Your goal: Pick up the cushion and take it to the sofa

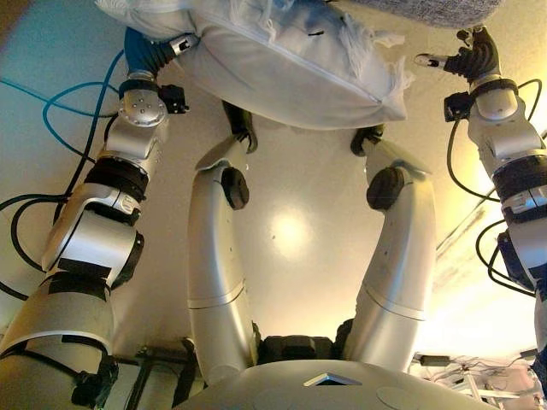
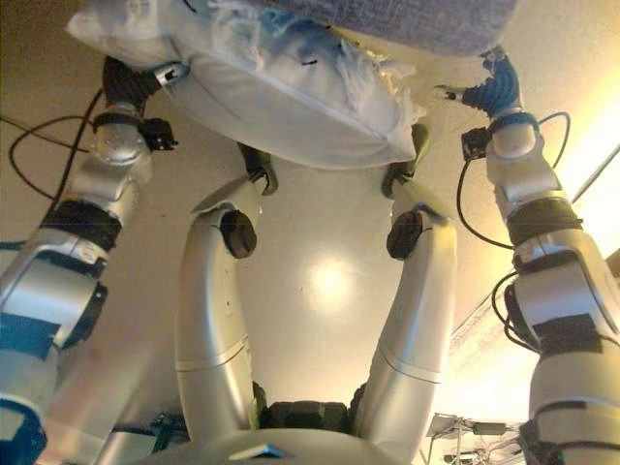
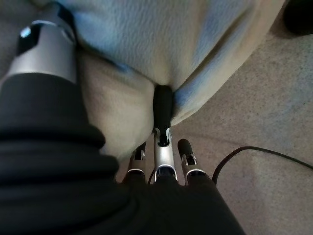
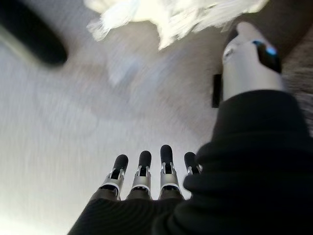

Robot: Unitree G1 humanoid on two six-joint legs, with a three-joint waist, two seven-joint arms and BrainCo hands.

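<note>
Grey textured sofa edge (image 2: 436,24) is showing at the far side of the head views. Just before it, the large white fabric cushion with frayed fringe (image 1: 291,68) is lying with its long axis running across the robot's front, left to right. Left hand (image 3: 164,105) is pressing into the cushion's left end; at least one finger is tucked into a cloth fold with the thumb alongside, but it is not gripping the cushion. Right hand (image 4: 146,171) is hanging free beside the cushion's right corner, fingers straight, holding nothing. Judgement: left hand is nearer; right hand needs to close inward. No containers in view.
</note>
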